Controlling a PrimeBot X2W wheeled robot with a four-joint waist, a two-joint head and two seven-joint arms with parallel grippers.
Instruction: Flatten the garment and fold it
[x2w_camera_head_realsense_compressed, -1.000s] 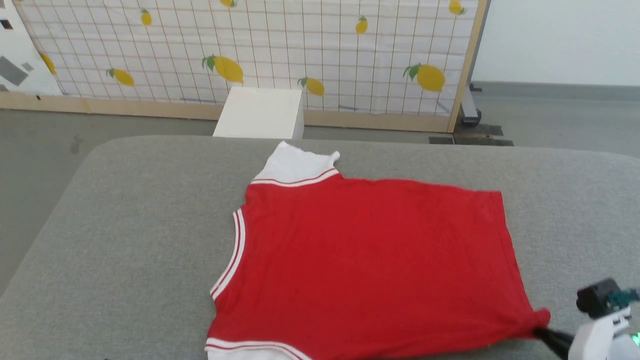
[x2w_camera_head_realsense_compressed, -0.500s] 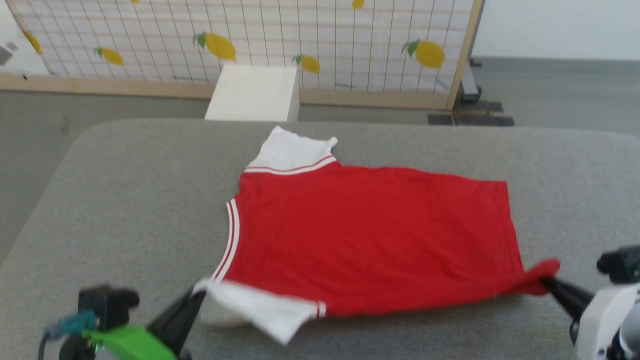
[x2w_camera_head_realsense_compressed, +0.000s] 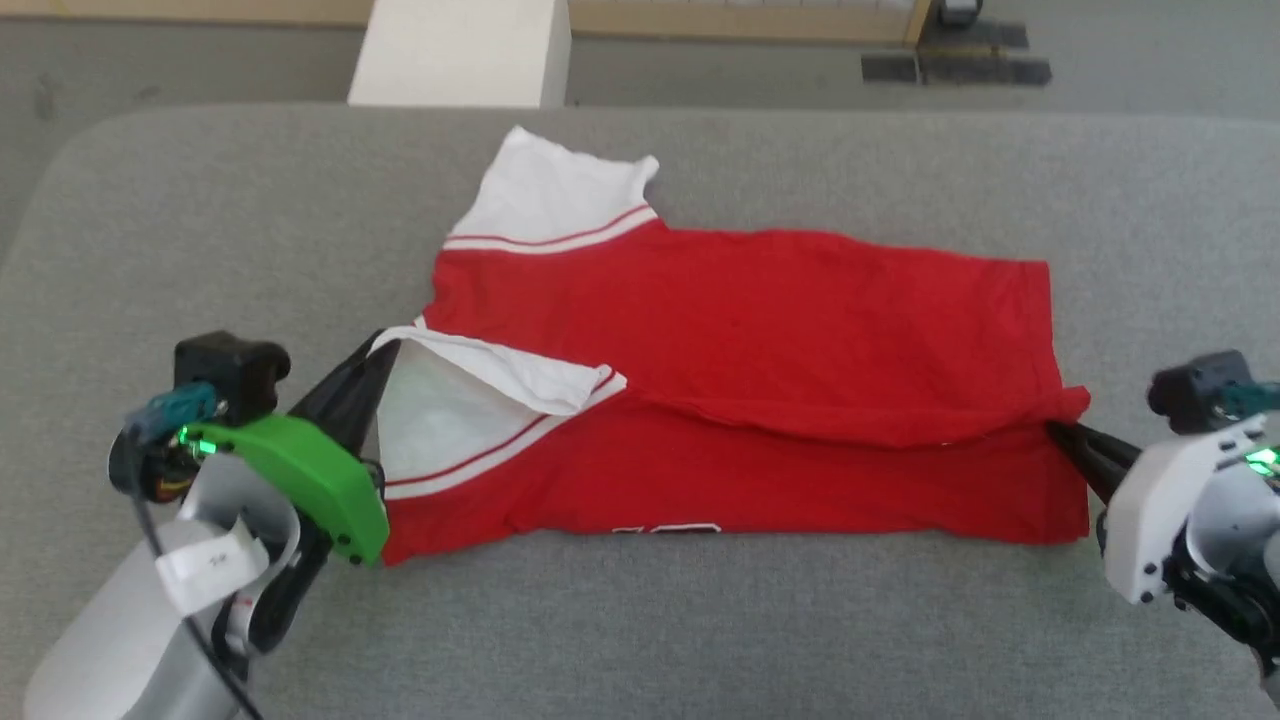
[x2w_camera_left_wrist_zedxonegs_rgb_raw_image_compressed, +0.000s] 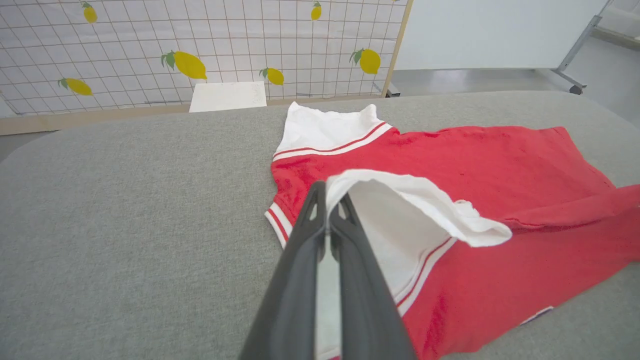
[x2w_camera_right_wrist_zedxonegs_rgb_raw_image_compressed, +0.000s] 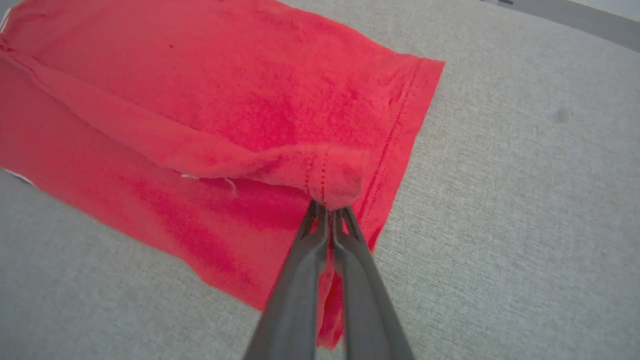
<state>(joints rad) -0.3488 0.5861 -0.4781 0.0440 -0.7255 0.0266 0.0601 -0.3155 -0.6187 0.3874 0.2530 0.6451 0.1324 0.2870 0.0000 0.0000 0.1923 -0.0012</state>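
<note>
My left pincer grips the white sleeve of the garment at nine o'clock, and my right pincer grips its hem corner at three. Uneven pulling may skew the fold.

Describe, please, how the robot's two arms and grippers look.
The left gripper has two long dark tapered fingers, a green cover, a black camera, a black cable and a white tag on a pale grey forearm. The right gripper has like fingers and camera, but a white cover.
</note>
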